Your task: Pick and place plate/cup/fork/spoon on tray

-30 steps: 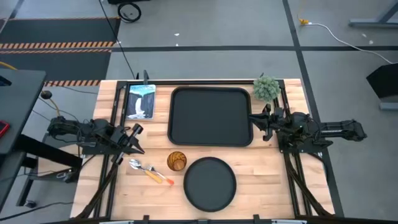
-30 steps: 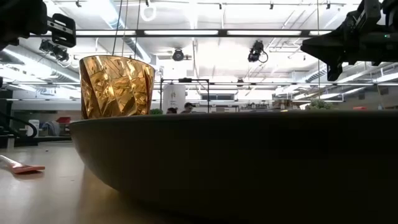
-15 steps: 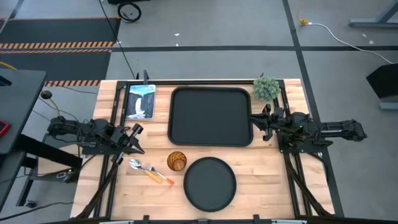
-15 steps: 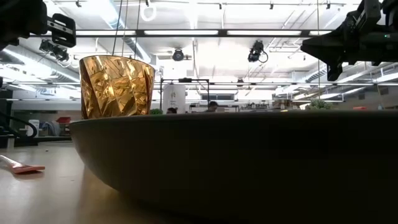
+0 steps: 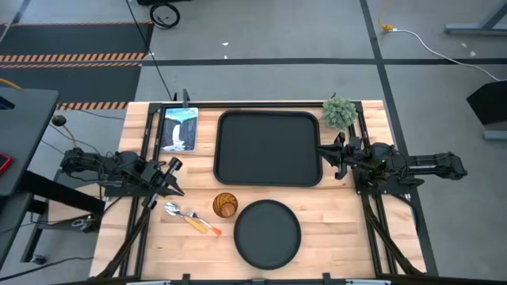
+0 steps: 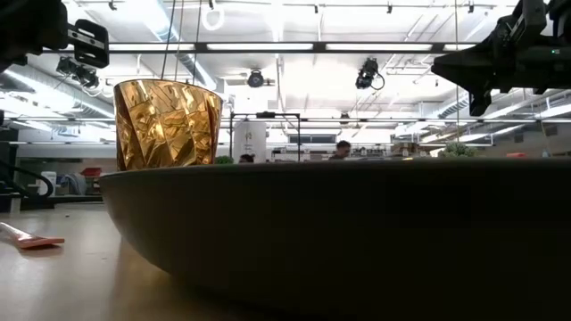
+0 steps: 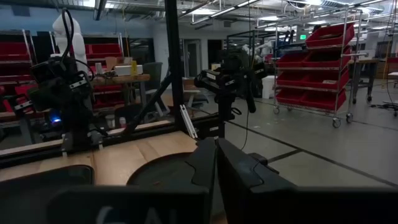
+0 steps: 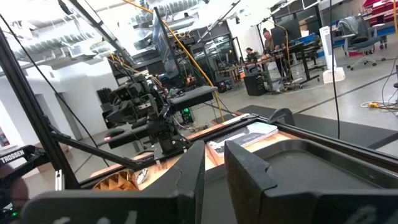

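Note:
The black tray (image 5: pixel 269 149) lies at the table's middle, toward the far side. The round black plate (image 5: pixel 267 233) lies near the front edge and fills the low view (image 6: pixel 339 232). The amber cup (image 5: pixel 225 205) stands upright just left of the plate (image 6: pixel 167 123). The fork and spoon (image 5: pixel 190 215), both orange-handled, lie side by side on the wood left of the cup. My left gripper (image 5: pixel 176 178) hovers shut above the table's left side, beyond the cutlery. My right gripper (image 5: pixel 323 154) hovers shut, with a thin slit between its fingers, at the tray's right rim.
A green plant ball (image 5: pixel 339 112) sits at the far right corner beside the tray. A picture card (image 5: pixel 179 128) lies left of the tray at the back. Dark frame rails run along both table sides. People show far off in the room behind.

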You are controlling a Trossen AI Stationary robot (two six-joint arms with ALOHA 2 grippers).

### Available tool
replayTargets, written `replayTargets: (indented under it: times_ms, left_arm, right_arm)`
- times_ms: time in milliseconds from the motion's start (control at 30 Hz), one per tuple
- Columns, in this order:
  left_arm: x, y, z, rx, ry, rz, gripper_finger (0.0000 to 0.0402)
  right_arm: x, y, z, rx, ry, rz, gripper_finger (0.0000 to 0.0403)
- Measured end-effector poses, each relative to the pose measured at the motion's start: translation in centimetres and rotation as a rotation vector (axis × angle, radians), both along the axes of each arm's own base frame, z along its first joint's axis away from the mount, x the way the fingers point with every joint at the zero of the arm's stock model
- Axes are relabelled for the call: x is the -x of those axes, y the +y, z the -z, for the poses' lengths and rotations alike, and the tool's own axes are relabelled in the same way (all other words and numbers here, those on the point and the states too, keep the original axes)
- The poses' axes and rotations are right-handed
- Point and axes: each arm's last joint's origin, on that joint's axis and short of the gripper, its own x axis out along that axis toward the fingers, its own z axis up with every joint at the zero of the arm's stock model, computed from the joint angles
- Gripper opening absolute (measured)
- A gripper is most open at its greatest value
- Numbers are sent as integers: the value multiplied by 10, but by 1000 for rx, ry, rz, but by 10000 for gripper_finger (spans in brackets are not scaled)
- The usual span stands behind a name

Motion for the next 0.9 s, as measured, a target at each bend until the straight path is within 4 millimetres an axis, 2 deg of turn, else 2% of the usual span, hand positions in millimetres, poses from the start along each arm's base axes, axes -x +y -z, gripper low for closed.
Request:
replayTargets:
  times_ms: [767,900]
  left_arm:
    - [0,0,-3,6,-26,1,25]
    - [3,0,-13,140,-78,33,25]
  right_arm:
    - [0,0,0,0,0,0,68]
    - [0,0,0,0,0,0,68]
